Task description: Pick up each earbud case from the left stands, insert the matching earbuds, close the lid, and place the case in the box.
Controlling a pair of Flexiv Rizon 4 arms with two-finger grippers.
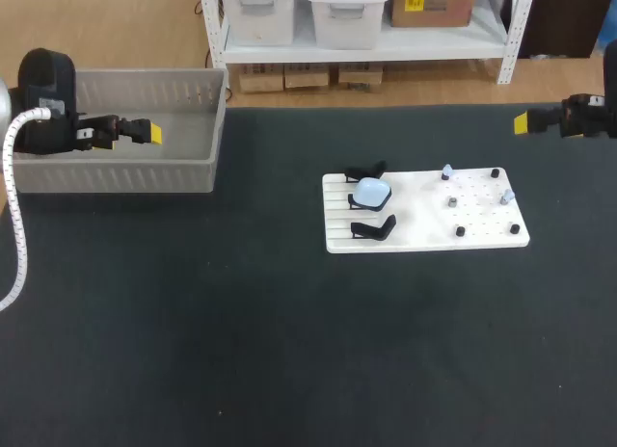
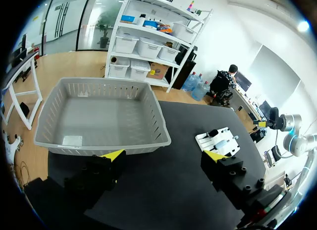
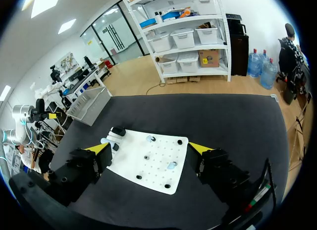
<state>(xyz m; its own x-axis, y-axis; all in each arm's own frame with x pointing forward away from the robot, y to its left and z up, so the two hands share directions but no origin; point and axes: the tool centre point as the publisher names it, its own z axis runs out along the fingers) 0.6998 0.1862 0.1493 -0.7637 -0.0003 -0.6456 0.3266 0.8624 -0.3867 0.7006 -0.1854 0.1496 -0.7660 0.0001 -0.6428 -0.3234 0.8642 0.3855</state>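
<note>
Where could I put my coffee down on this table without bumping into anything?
The dark table is bare all along its near side, and in the strip between the grey basket and the white board. The board is crowded: black stands, a pale blue case, small pegs. The left gripper hangs over the basket, open.

I count one grey box at the table's far left edge and one white board right of its middle. On the board: one pale blue earbud case, two bare black stands, two pale earbuds, four small dark pegs
</note>
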